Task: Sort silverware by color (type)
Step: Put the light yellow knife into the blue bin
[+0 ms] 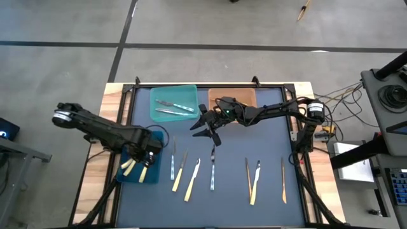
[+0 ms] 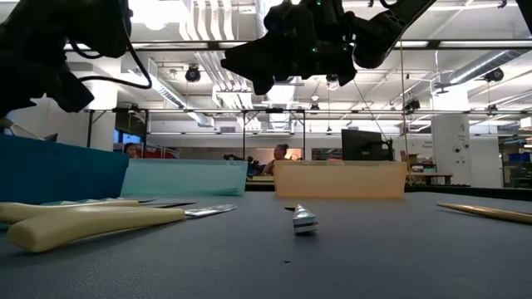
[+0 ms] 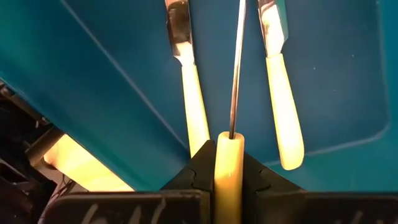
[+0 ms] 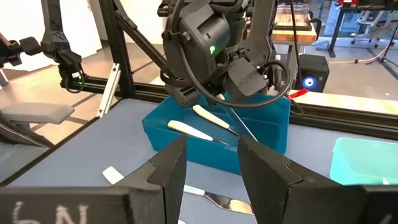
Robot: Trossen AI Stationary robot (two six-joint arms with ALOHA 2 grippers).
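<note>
A dark grey counter [image 1: 267, 159] framed in black rails fills the middle of an open workshop floor, with three bins along its left and far sides and loose silverware laid out in a row near the front. At the left, the left gripper [image 1: 150, 154] hangs over the dark blue bin [image 1: 129, 175], its fingers pressed together on the pale yellow handle of a utensil [image 3: 229, 163] whose slim metal shaft points down into the bin; two pale yellow-handled knives [image 3: 189, 93] already lie on the bin floor. The step in hand looks like dropping this yellow piece with its mates, so the next move calls for spreading the fingers over the bin and lifting clear. Farther right, at the far edge, the pale teal bin [image 1: 173, 102] holds two silvery pieces, and the orange-tan bin [image 1: 243, 97] sits beside it. The right gripper [image 1: 205, 125] hovers with its fingers spread and empty above the centre of the counter, just near of those bins. Across the front, seven unsorted pieces [image 1: 212, 170] wait in a loose row, three more of them [image 1: 282, 181] toward the right.
</note>
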